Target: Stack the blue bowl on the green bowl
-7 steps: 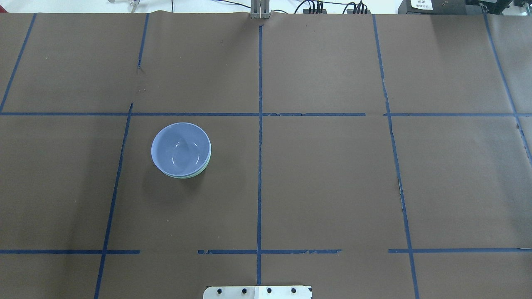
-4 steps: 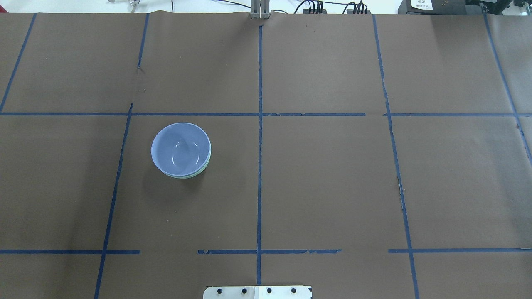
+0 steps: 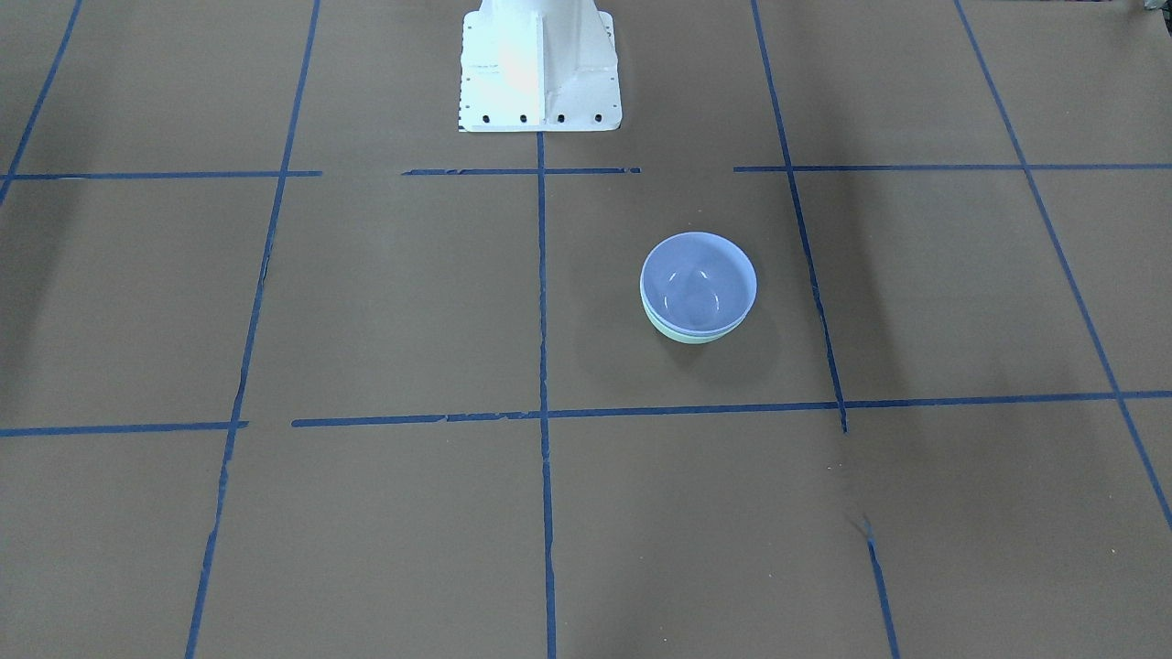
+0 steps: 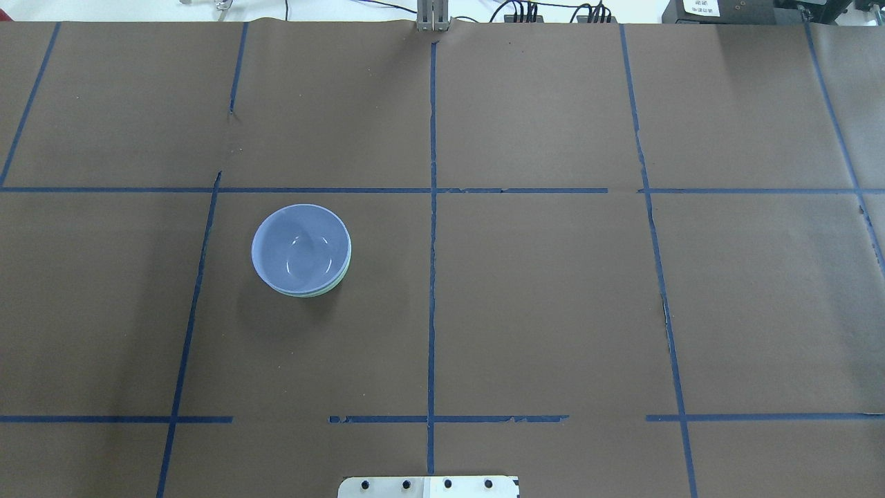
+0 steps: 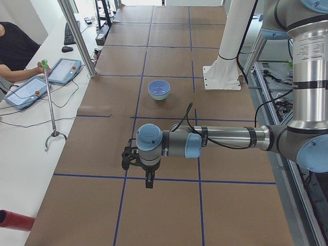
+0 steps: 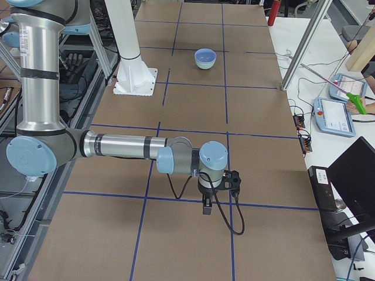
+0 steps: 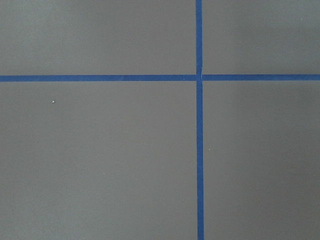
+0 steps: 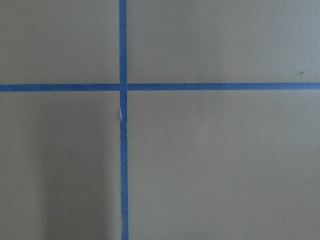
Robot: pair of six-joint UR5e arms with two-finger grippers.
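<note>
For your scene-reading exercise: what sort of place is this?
Probably a robotics lab. A table papered brown and gridded with blue tape, a robot arm over it, and touchscreen pendants on a side bench.

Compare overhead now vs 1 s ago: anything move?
Nothing visibly changed. The blue bowl sits nested in the green bowl in the same grid cell as before, and no arm or gripper enters the overhead view in any of the three frames.
</note>
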